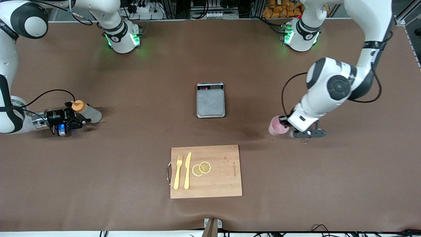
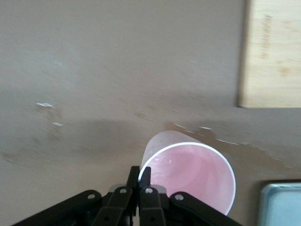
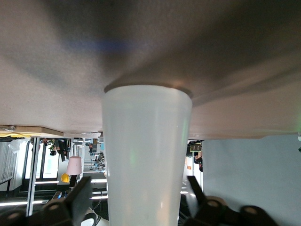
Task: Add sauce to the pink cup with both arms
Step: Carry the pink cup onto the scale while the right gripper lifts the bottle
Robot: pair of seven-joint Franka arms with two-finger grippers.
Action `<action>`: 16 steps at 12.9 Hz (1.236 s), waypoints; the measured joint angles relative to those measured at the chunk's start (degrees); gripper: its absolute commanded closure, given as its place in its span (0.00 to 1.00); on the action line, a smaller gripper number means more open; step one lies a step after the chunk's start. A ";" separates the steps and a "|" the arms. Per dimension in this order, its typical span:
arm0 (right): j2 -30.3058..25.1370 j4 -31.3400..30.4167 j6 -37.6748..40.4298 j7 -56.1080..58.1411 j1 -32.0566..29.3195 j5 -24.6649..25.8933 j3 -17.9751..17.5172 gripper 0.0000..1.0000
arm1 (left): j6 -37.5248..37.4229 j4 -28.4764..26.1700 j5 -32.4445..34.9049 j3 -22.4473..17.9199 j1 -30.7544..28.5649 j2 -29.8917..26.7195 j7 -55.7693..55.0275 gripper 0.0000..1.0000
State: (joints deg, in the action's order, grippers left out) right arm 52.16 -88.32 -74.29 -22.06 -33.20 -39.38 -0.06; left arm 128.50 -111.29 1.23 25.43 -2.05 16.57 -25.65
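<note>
Sauce (image 1: 88,112) is seen at the right arm's end of the table, standing on the brown table (image 1: 138,158) with its orange cap up. The right gripper (image 1: 79,122) is set low around the bottle's body, fingers (image 3: 77,195) spread on either side and apparently not yet pressing — placed, it seems, for a side grasp that leaves the nozzle free. A scale (image 1: 210,100) and a board (image 1: 206,171) lie mid-table. At the left arm's end, the cup (image 1: 277,125) is pinched at its rim by the left gripper (image 2: 139,181) — held so its mouth is left open for pouring.
</note>
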 measured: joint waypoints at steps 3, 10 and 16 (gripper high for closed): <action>0.00 0.12 0.38 0.02 -0.09 -0.01 0.06 0.56 | 0.00 0.01 0.00 6.87 0.19 -0.01 -9.38 1.00; -0.62 5.23 4.46 -7.78 1.03 -0.01 -0.04 0.51 | 0.00 -0.25 5.34 11.34 9.69 0.66 -30.58 1.00; -4.97 7.77 6.55 -20.00 5.84 0.41 -0.06 0.54 | 5.52 -0.34 6.98 11.27 15.09 5.43 -38.19 1.00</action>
State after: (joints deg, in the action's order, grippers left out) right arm 47.19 -80.55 -67.74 -42.07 -27.35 -38.96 -0.12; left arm 134.02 -111.63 8.22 36.69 13.04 22.00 -63.83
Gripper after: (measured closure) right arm 0.529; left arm 0.974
